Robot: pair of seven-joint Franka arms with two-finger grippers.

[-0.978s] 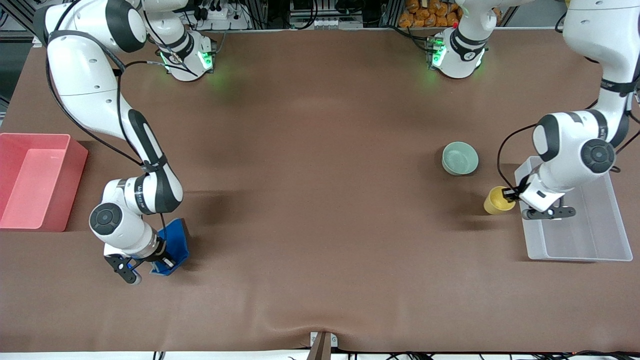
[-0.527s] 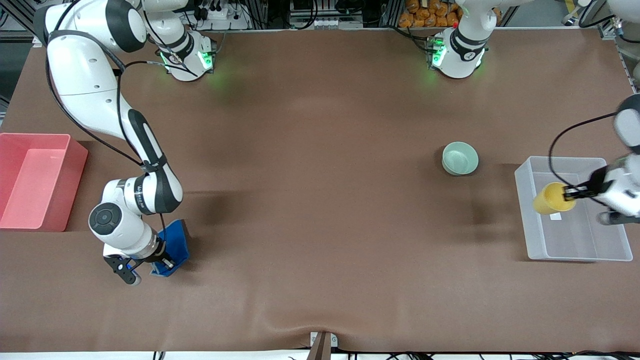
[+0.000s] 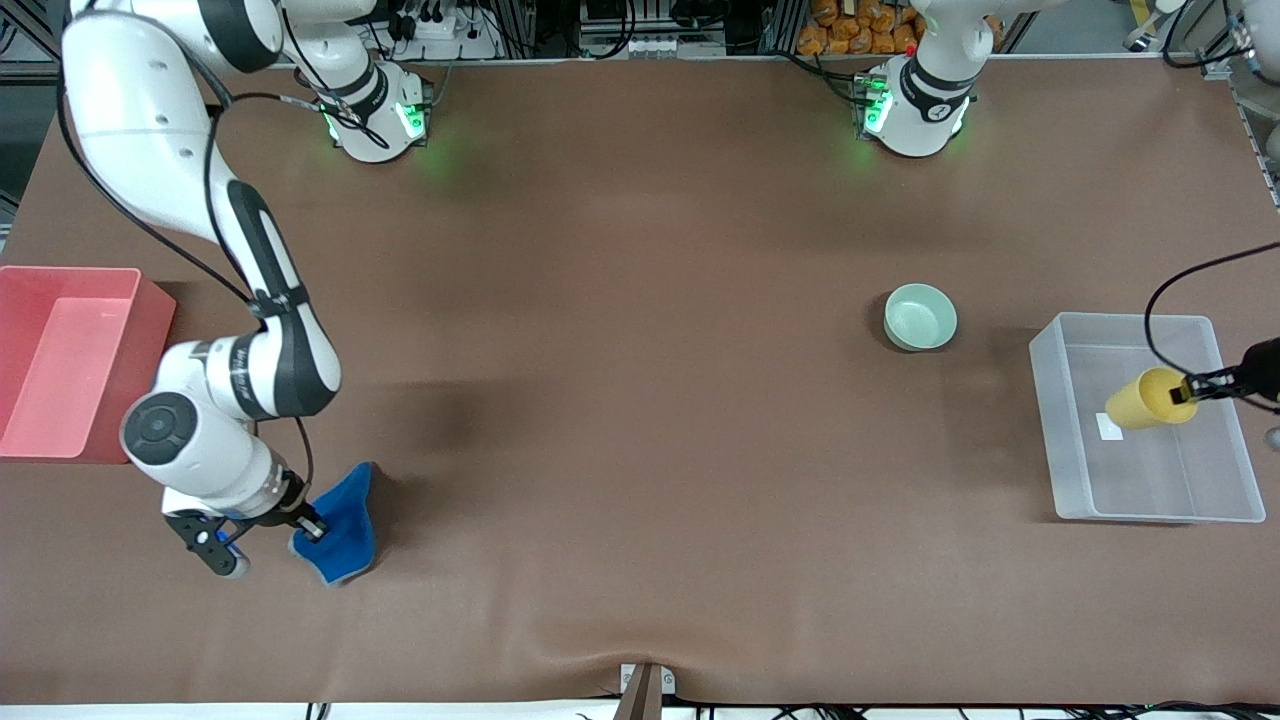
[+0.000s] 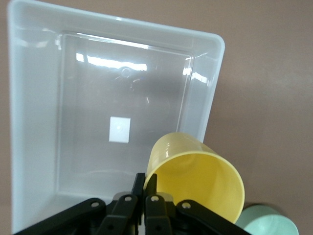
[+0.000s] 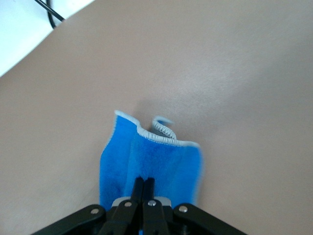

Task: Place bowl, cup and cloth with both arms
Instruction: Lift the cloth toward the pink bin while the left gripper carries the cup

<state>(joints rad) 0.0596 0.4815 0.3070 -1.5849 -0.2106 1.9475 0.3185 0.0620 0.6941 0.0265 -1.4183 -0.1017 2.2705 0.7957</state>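
Note:
My left gripper (image 3: 1190,390) is shut on the rim of the yellow cup (image 3: 1145,399) and holds it tilted over the clear plastic bin (image 3: 1045,400). In the left wrist view the left gripper (image 4: 145,183) pinches the wall of the cup (image 4: 200,181) above the bin (image 4: 29,122). The mint-green bowl (image 3: 920,316) stands on the table beside the bin, toward the right arm's end; its edge shows in the left wrist view (image 4: 269,223). My right gripper (image 3: 308,525) is shut on the blue cloth (image 3: 340,535), which hangs down from it. In the right wrist view the right gripper (image 5: 145,183) grips the cloth (image 5: 151,159).
A pink rectangular bin (image 3: 80,360) stands at the right arm's end of the table, beside the right arm's wrist. The table is covered with a brown mat (image 3: 640,400). A white label (image 3: 1108,427) lies on the clear bin's floor.
My left arm has carried the cup from beside the clear bin to over its inside. My right gripper has lifted the cloth.

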